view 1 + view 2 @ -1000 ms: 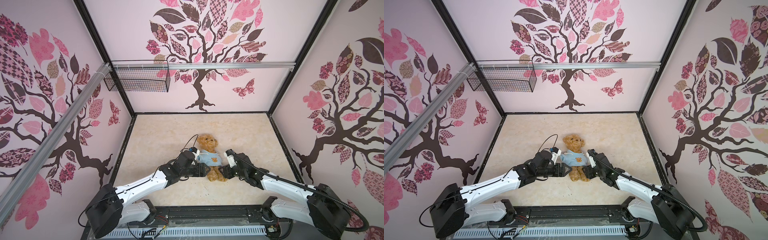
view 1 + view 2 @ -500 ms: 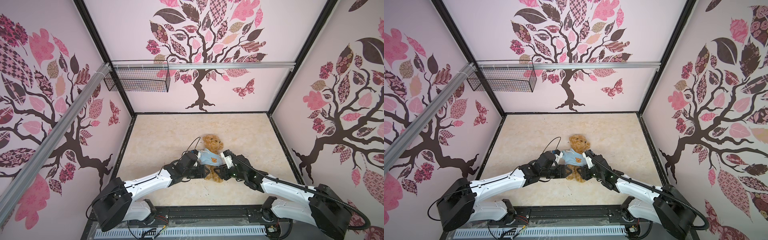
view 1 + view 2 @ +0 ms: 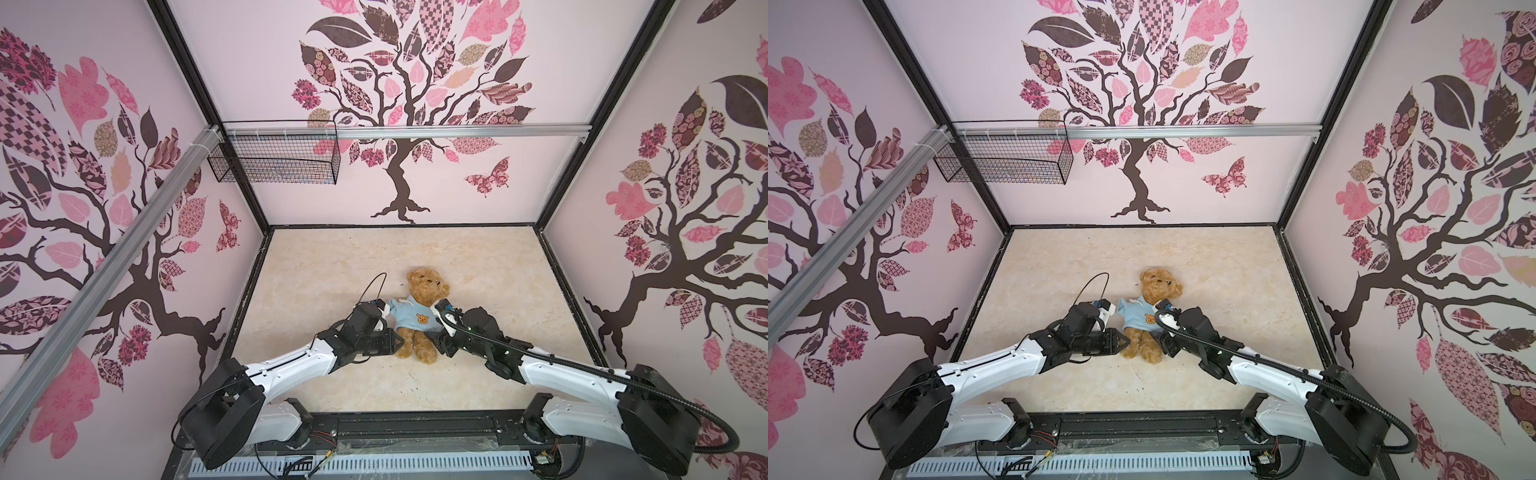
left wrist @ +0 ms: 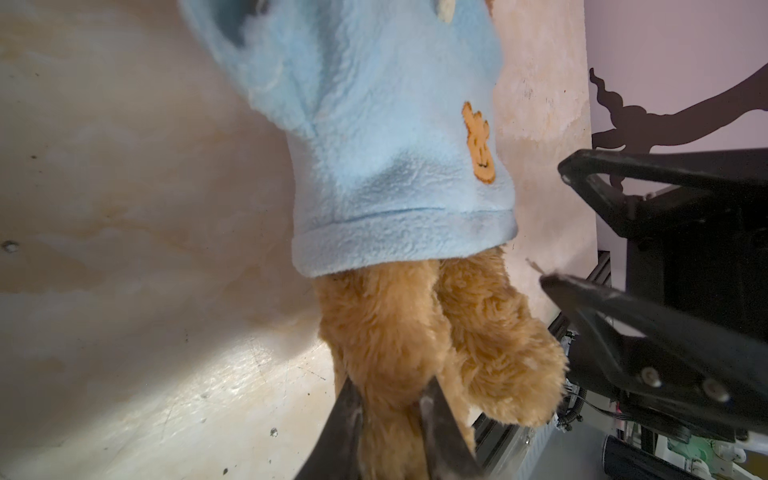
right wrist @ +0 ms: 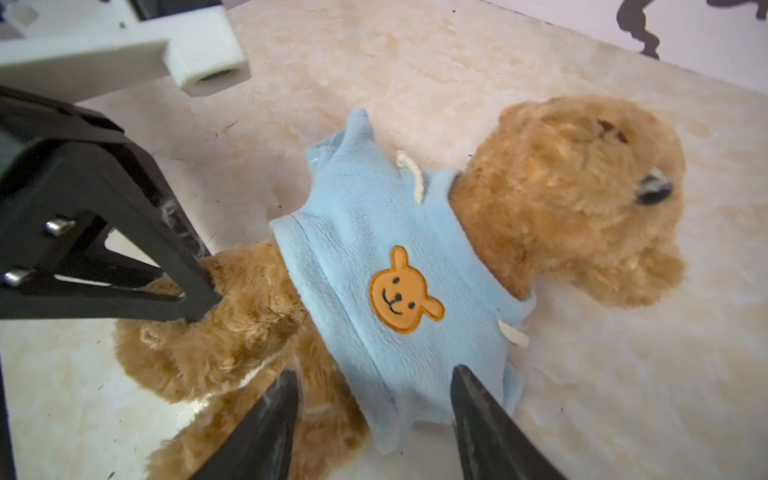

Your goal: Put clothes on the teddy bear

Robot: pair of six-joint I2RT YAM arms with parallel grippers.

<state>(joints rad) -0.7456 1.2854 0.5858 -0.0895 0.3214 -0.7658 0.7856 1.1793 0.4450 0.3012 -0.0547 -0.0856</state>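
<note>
**A:** Top views first: what's new?
**B:** The teddy bear [image 3: 424, 286] lies mid-frame on the table [image 3: 332, 266] with its blue shirt [image 3: 415, 313] on. The left gripper [image 3: 398, 343] has narrowed at its legs.
**A:** Left wrist?
**B:** At bottom centre, the jaws pinch one leg.
**A:** Right wrist?
**B:** The right gripper [image 5: 374, 390] gapes astride the hem, seemingly holding nothing, though it's blurry. The bear looks anchored for tugging the shirt down.
</note>
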